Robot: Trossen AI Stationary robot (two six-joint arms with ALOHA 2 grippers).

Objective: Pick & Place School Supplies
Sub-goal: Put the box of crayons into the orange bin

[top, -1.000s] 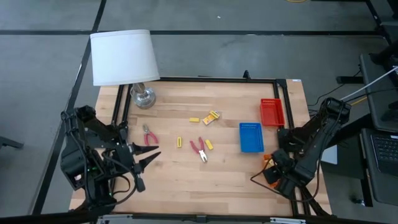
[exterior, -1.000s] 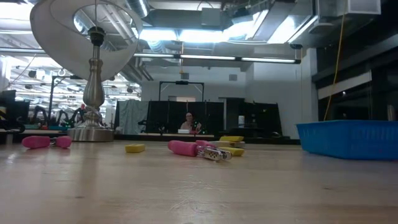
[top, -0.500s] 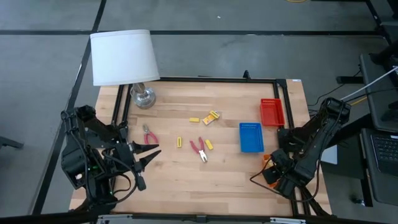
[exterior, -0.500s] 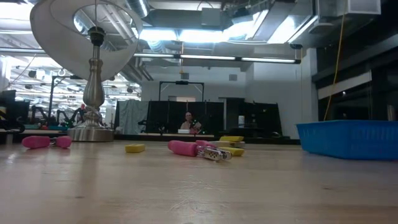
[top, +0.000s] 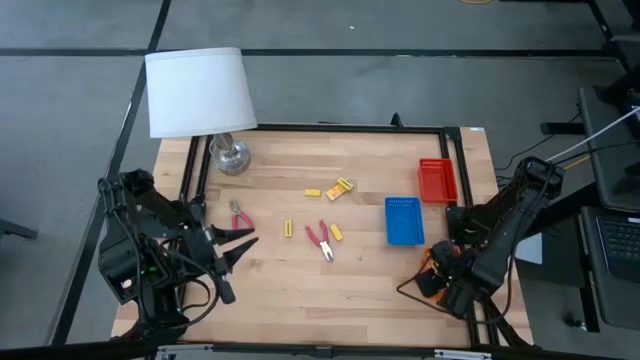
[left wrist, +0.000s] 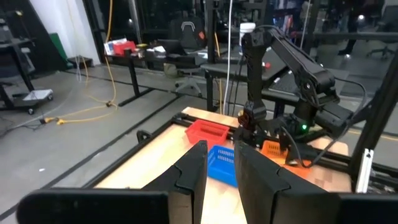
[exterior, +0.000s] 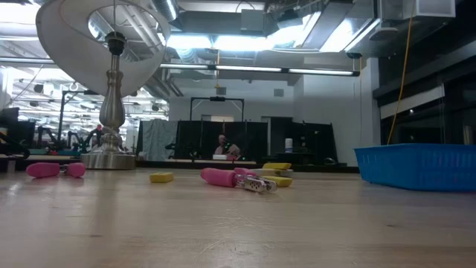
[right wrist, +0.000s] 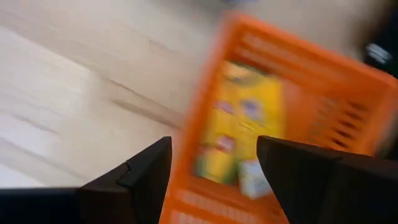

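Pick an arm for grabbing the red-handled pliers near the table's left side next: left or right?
Left, probably. The left gripper hangs open high above the table, on the same side as those pliers. The right gripper is open too, but sits across the table over the orange tray, which already holds a yellow pack.

The high view looked straight down on the whole table (top: 330,275), while the low view sat at tabletop height and faced level across it into the room. Both shared the blue tray (top: 404,221) (exterior: 416,165), at 3 o'clock of the table's middle. The right wrist view pressed close over an orange tray (right wrist: 311,74); the left wrist view faced across toward the other arm.
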